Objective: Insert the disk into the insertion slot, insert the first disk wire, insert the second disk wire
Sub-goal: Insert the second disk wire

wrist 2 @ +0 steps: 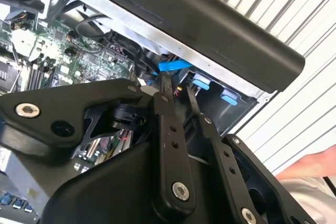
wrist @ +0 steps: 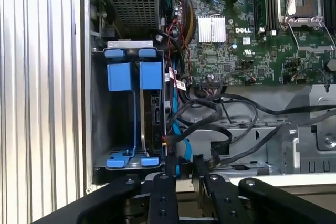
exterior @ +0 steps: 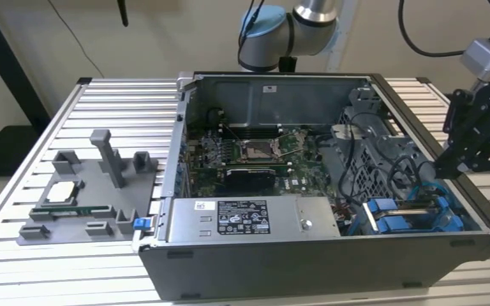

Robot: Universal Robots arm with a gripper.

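tool (wrist: pixel 182 163): fingers a bit apart, nothing pinched, hanging close to the blue wire (wrist: pixel 177 140)
disk (wrist: pixel 156 114): on edge inside the insertion slot (wrist: pixel 100 124)

The insertion slot (exterior: pixel 390 220), a grey metal bay with bright blue rails and tabs, sits at the exterior view's lower right. In the first wrist view a dark disk (wrist: pixel 155 116) stands on edge inside it.

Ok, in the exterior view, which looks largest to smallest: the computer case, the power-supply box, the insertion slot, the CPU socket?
1. computer case
2. power-supply box
3. insertion slot
4. CPU socket, clearly the smallest, though it lies farther from the camera, which shrinks it somewhat.
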